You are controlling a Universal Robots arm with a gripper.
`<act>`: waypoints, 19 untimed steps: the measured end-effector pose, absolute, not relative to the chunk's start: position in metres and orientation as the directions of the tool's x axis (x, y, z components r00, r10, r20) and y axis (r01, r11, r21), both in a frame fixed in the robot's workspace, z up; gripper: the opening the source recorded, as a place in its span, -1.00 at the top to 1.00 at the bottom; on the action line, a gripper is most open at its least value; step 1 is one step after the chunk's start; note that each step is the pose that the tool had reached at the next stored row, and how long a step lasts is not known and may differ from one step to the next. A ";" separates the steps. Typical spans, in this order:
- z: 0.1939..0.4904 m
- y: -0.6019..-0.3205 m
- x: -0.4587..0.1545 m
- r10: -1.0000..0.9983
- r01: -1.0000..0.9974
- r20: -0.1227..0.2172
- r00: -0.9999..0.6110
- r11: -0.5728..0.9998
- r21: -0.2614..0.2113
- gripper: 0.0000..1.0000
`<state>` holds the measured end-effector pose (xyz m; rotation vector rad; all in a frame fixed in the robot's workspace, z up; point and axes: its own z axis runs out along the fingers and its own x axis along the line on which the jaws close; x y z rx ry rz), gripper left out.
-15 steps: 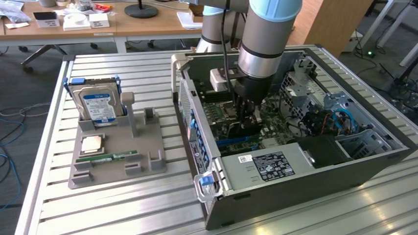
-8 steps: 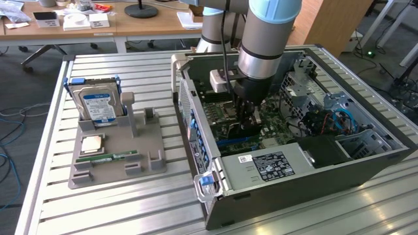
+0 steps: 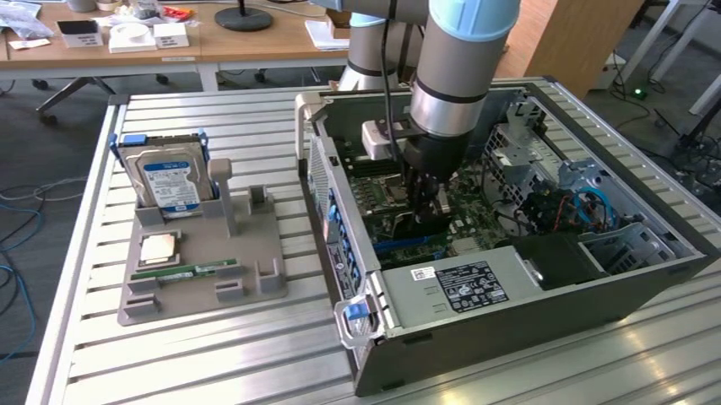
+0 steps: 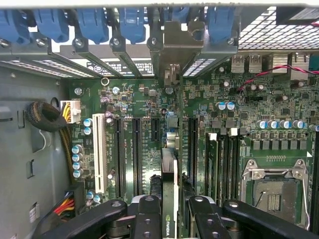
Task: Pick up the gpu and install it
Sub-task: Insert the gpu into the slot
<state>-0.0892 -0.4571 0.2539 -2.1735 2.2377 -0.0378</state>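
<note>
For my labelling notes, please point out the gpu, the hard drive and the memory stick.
gpu (image 4: pixel 169 174): wrist view, its pale edge.
hard drive (image 3: pixel 169 184): exterior view, its label.
memory stick (image 3: pixel 186 271): exterior view, its green board.

the gpu (image 4: pixel 169 172) is a thin dark card seen edge-on, standing upright on its long edge above the green motherboard (image 4: pixel 144 107) inside the open computer case (image 3: pixel 563 308). it runs parallel to the long black expansion slots, between two of them. a small green logo marks its near top edge. the jaws press it from both sides. whether it sits in a slot cannot be told.
</note>
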 end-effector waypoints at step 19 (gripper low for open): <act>0.250 -0.457 -0.089 -1.000 -0.999 -0.007 -0.018 0.018 -0.032 0.48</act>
